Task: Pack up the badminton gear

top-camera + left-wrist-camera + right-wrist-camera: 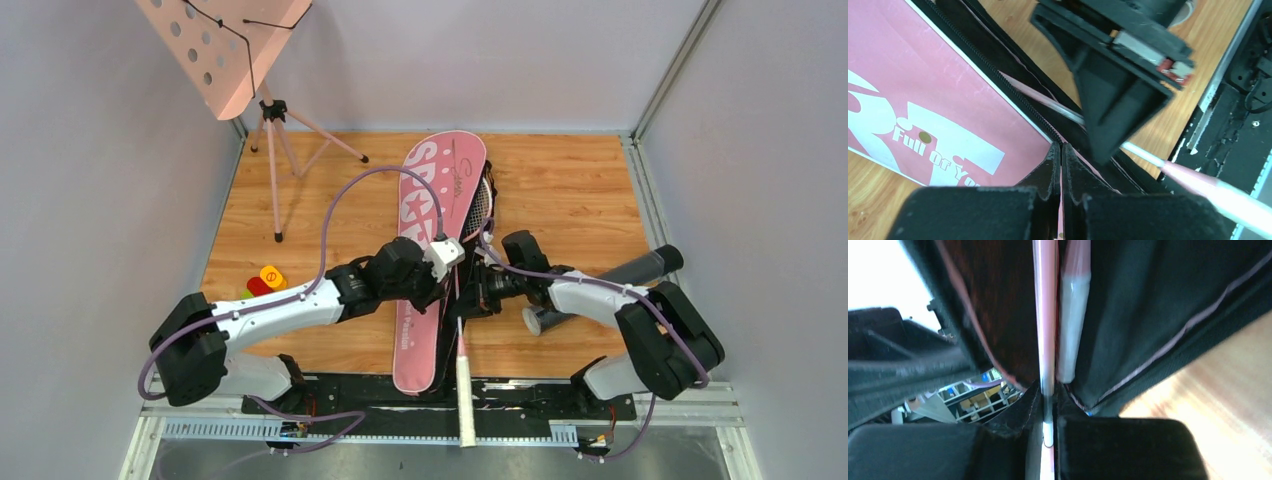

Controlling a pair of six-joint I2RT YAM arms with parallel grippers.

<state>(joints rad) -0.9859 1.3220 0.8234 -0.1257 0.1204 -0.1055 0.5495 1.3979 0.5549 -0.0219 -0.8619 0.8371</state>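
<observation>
- Nipped between the all-but-touching fingertips of the left gripper (1062, 152): a thin pink strip at the zipped edge of the bag (424, 195).
- At far left, on the back corner of the wooden table (570, 190): a pink music stand (215, 45) with punched holes, up on tripod legs, well apart from both grippers.
- Just beside the left arm (280, 305), near the table's left edge: small yellow, red and green blocks (266, 279), huddled together.
- Down the middle of the table, lengthwise from back to near edge: the long pink bag, white lettering up, black lining showing along its open right side.
- Along that open side: a racket (466, 385), strung head showing at the bag's right edge toward the back, white handle reaching out past the table's near edge.
- Clamped narrow on the racket's thin shaft, just right of the left gripper: the right gripper (1047, 402).
- Seen from the right wrist, touching the gripped shaft on its right: a thicker pale rod (1074, 315) against the black lining; impossible to tell what.
- Farther right, partly hidden behind the right arm (590, 295): a black tube (640, 268) lying aslant on its side, pale round end toward the bag.
</observation>
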